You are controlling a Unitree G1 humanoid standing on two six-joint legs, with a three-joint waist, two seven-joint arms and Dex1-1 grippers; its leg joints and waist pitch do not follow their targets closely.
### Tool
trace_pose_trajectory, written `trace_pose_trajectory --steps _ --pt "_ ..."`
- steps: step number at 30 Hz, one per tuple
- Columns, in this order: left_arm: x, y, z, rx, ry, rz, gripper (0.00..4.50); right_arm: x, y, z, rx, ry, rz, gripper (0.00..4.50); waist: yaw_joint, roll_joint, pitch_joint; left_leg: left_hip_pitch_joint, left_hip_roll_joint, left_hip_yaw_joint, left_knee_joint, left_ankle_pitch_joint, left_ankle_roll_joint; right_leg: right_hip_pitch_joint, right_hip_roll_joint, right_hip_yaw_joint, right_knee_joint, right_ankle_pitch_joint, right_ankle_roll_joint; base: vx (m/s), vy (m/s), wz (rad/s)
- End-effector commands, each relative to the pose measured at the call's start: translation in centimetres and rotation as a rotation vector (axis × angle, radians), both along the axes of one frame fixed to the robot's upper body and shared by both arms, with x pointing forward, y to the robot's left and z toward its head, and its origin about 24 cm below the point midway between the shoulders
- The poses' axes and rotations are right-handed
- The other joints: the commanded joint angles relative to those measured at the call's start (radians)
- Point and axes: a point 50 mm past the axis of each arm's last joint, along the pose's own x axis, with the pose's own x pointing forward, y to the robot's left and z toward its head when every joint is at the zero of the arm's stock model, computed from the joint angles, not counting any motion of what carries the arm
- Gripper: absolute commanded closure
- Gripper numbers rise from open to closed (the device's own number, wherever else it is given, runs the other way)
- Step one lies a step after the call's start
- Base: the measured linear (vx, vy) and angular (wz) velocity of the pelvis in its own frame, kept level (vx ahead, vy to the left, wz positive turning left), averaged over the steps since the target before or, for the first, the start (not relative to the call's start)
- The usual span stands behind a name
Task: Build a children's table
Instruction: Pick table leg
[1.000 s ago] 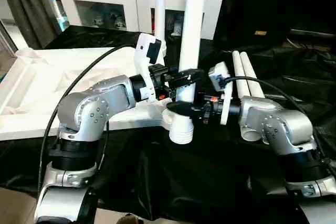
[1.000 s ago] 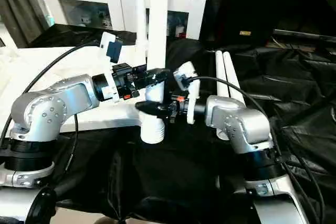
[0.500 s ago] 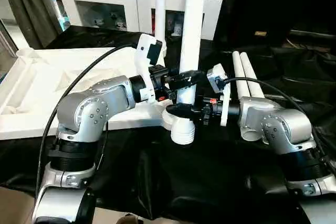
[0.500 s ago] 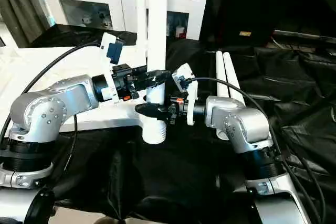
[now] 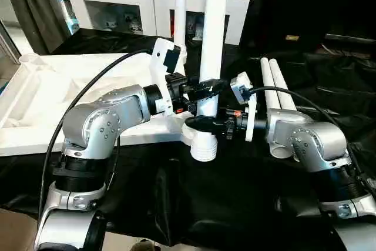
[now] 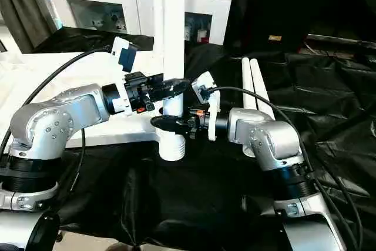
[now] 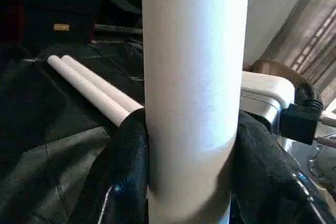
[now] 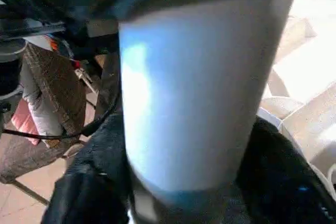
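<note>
Between the two arms, at the near corner of the upturned table top (image 5: 41, 95), both hands meet on one upright leg (image 5: 212, 33). The left hand (image 5: 202, 89) is clamped round the white tube from the left, its black fingers (image 7: 128, 166) pressed against the tube on either side. The right hand (image 5: 202, 124) sits just below it, its fingers wrapped round the tube right above its ribbed end; from the wrist view it looks closed on the leg too.

That leg is held up in front of the corner, not yet in the socket, so by my reading it is still to be seated or turned home, not yet let go. Behind it a second leg (image 5: 179, 4) already stands upright at the far corner. Two more legs (image 5: 276, 86) lie side by side, touching, on the black-draped counter (image 5: 235, 204) beside the right arm. So I judge about half remains: finish this leg, fit the two lying ones, then turn the table over.
</note>
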Motion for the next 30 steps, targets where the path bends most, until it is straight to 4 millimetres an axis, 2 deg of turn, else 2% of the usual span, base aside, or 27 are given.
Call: trace_pose_trajectory --steps 1,15,16,20,22,26,30 --pt "-0.56 -0.64 1.37 -0.047 -0.065 -0.069 2.62 0.23 -0.62 -0.91 -0.07 0.023 -0.041 1.49 0.004 -0.009 -0.078 0.02 0.022 -0.003 -0.065 -0.177 -0.013 0.056 -0.039 0.027 -0.064 -0.212 -0.182 0.0 0.0 0.0" --pt "-0.57 -0.74 1.29 -0.051 -0.065 -0.074 2.62 -0.17 -0.75 -1.15 -0.085 0.047 -0.011 1.49 0.004 -0.012 -0.079 0.018 0.021 -0.002 -0.062 -0.166 -0.006 0.057 -0.039 0.027 -0.062 -0.198 -0.19 0.0 0.0 0.0" --pt "-0.59 -0.73 1.27 -0.051 -0.064 -0.075 2.62 -0.16 -0.77 -1.13 -0.084 0.048 -0.012 1.75 0.004 -0.012 -0.079 0.018 0.021 -0.002 -0.062 -0.169 -0.006 0.057 -0.039 0.027 -0.063 -0.204 -0.188 0.0 0.0 0.0" --pt "-0.64 -0.7 1.24 -0.051 -0.062 -0.078 2.62 -0.13 -0.82 -1.1 -0.081 0.054 -0.013 1.88 0.004 -0.013 -0.078 0.018 0.021 -0.002 -0.063 -0.169 -0.006 0.056 -0.039 0.028 -0.064 -0.213 -0.184 0.0 0.0 0.0" --pt "-0.67 -0.7 1.25 -0.051 -0.062 -0.08 2.62 -0.1 -0.84 -1.11 -0.08 0.058 -0.014 2.16 0.004 -0.013 -0.078 0.019 0.022 -0.002 -0.063 -0.172 -0.008 0.056 -0.039 0.027 -0.064 -0.218 -0.182 0.0 0.0 0.0" --pt "-0.73 -0.72 1.26 -0.053 -0.063 -0.083 2.62 -0.11 -0.77 -1.2 -0.08 0.061 -0.014 2.44 0.004 -0.014 -0.079 0.018 0.021 -0.002 -0.062 -0.166 -0.006 0.056 -0.039 0.028 -0.063 -0.215 -0.182 0.0 0.0 0.0" --pt "-0.75 -0.68 1.23 -0.053 -0.06 -0.081 2.62 -0.01 -0.73 -1.28 -0.079 0.064 -0.024 2.56 0.004 -0.014 -0.079 0.018 0.022 -0.002 -0.062 -0.163 -0.006 0.056 -0.039 0.027 -0.062 -0.209 -0.184 0.0 0.0 0.0"
